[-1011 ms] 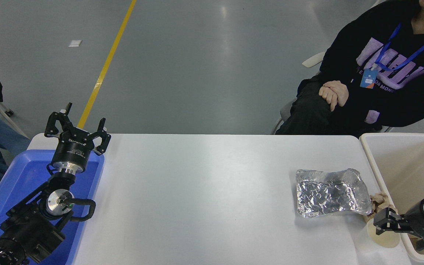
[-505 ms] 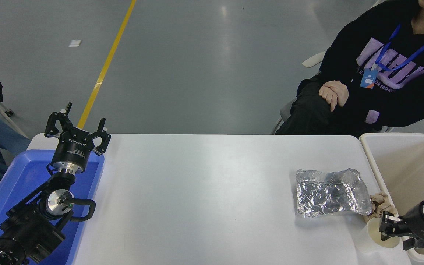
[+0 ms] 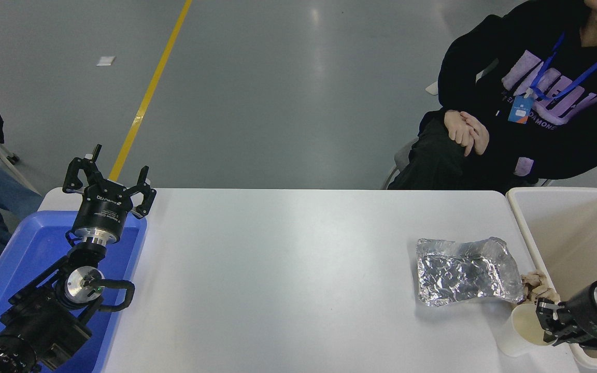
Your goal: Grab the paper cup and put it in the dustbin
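1. A small white paper cup [image 3: 517, 329], plain and tapered, with a cream inside, is standing upright at the tabletop's [image 3: 298, 280] near right corner, its round mouth facing up toward the right tool [image 3: 551, 325].
2. That black tool, reaching in from the right edge, is gripping the cup at its rim, its fingers closing on the cup's right-hand wall.
3. The cup is sitting just left of the dustbin [image 3: 529, 233], a large cream-white tub with smooth walls and a rolled rim that is standing against the tabletop's right end.
4. The right arm is crossing over the dustbin's near corner, hiding that part; the rest of the tub's interior in view is showing only bare cream walls.
5. A crinkled silver foil bag [image 3: 464, 270] is lying flat on the tabletop just beyond the cup, and a crumpled brown paper wad [image 3: 536, 288] is wedging between the bag and the dustbin's wall.
6. At the lower left, the left tool [image 3: 108, 180] is hanging parked above a blue plastic tray [image 3: 18, 259], its fingers spread apart and holding nothing.
7. A person in a black sweatshirt with a blue lanyard is sitting beyond the tabletop's far right corner, one hand [image 3: 465, 130] resting on a knee.
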